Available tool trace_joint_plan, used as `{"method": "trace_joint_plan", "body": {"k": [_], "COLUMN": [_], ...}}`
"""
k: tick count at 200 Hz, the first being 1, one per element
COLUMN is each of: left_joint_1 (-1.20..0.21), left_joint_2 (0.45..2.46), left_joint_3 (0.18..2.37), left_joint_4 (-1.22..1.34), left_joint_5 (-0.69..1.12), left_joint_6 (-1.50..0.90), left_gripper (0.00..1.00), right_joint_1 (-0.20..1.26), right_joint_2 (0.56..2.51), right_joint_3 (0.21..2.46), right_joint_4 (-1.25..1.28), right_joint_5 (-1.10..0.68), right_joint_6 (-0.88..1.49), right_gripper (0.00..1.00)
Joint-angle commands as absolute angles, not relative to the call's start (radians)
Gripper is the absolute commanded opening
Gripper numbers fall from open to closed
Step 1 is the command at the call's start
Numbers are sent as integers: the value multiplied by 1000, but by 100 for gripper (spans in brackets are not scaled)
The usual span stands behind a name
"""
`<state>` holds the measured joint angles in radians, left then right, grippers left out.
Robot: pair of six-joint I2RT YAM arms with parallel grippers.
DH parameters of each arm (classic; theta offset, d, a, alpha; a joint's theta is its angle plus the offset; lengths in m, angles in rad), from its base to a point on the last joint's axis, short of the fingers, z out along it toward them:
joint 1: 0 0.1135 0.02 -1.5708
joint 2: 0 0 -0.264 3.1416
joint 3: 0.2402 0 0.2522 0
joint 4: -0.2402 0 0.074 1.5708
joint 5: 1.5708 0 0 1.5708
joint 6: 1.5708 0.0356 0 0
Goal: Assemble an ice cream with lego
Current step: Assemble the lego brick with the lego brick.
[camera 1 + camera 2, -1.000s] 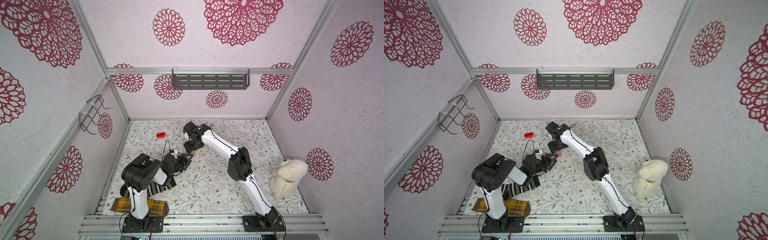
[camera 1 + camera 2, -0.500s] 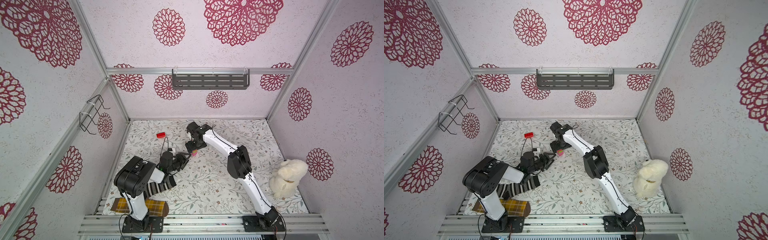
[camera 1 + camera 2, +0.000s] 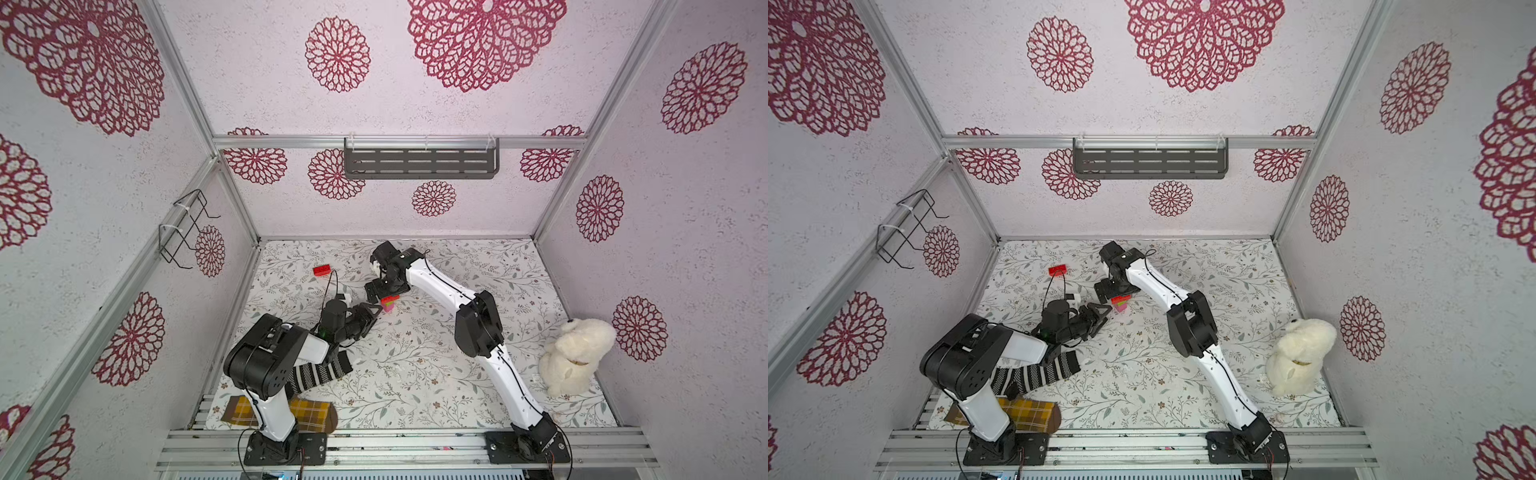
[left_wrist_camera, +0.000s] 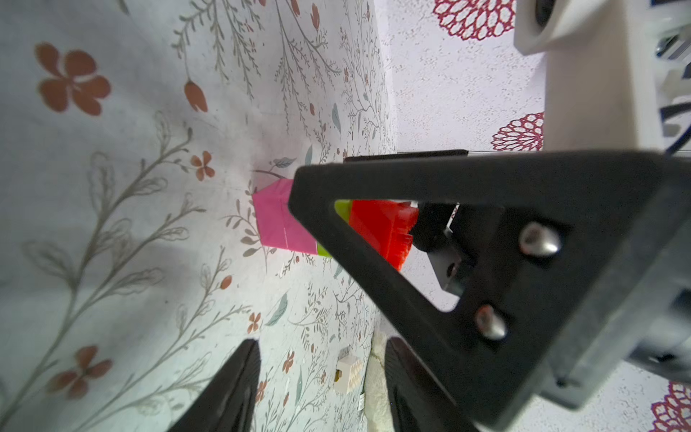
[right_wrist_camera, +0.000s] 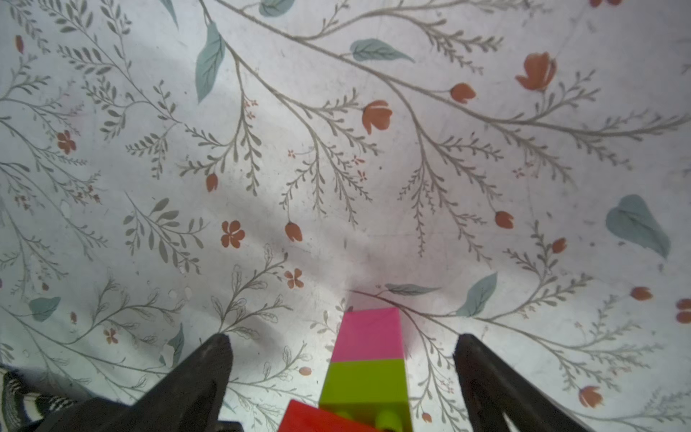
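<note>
— Right wrist view has the short stack of joined plastic bricks (image 5: 368, 359), pink at the foot, lime green above, a red oblong on top. It stands upright on the floral-patterned tabletop (image 5: 336, 149). The right end effector (image 5: 342, 338) hangs over it, fingers spread wide to either side, touching nothing.

— And the left end effector (image 4: 321, 342)?

— Partly spread and empty, its tips just beside the stack in both top views.

— How will the stack handle?

— Light, stiff and smooth-sided, I'd judge. It is narrow at the foot and wider on top, so a sideways nudge could tip it, and a pull across a seam could pop the studs apart. I would pinch the flat sides of the green-and-pink stem and press further bricks straight down.

— Anything in the way?

— The loose red oblong brick (image 3: 322, 270) lies well apart toward the back wall. The black-and-white striped sock (image 3: 320, 374) and the yellow plaid sock (image 3: 307, 415) lie by the left arm near the front. The white plush toy (image 3: 577, 357) sits well apart at the right. The likeliest obstruction is one end effector to the other, since both crowd the stack.
</note>
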<state>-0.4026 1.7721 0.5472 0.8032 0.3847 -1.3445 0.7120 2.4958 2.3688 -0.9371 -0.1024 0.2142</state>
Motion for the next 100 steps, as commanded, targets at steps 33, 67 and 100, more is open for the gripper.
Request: {"method": "trace_joint_plan", "body": {"k": [33, 67, 100], "left_joint_1": [-416, -455, -456], "left_joint_2": [1616, 1502, 1455], "left_joint_3": [624, 714, 785], "left_joint_4": [538, 255, 93], "left_joint_5": [321, 215, 167], "left_joint_6": [-1181, -1041, -981], "left_gripper": [60, 61, 62], "right_joint_1": [690, 663, 599], "right_joint_2": [2353, 2259, 2032], "right_joint_3": [2363, 2304, 1998], "right_joint_4": [-880, -813, -616], "right_joint_5": [-131, -114, -154], "right_joint_6": [234, 254, 286], "right_gripper": [99, 99, 96]}}
